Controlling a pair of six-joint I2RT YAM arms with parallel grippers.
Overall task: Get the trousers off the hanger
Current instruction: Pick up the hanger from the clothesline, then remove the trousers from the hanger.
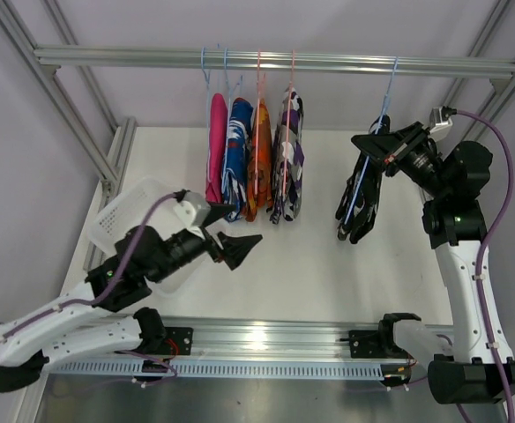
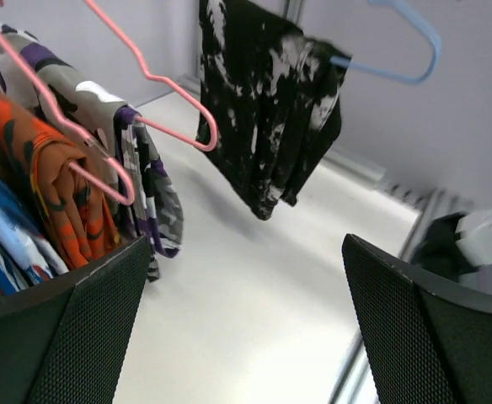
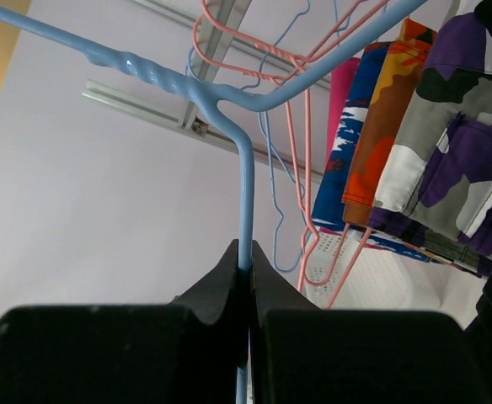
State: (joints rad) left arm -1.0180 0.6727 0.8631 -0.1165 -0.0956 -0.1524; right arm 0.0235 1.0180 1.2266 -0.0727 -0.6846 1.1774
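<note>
No text, label, brand mark, number or sign can be read in any of the three views. The trousers (image 1: pixel 259 163) carry only patterns of blotches and specks, with no letters.

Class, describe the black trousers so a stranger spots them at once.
Look along the metal rail up top. Right of four bunched colourful pairs, one blue hanger hangs alone. Its trousers are black flecked white, the only pair set apart.
</note>
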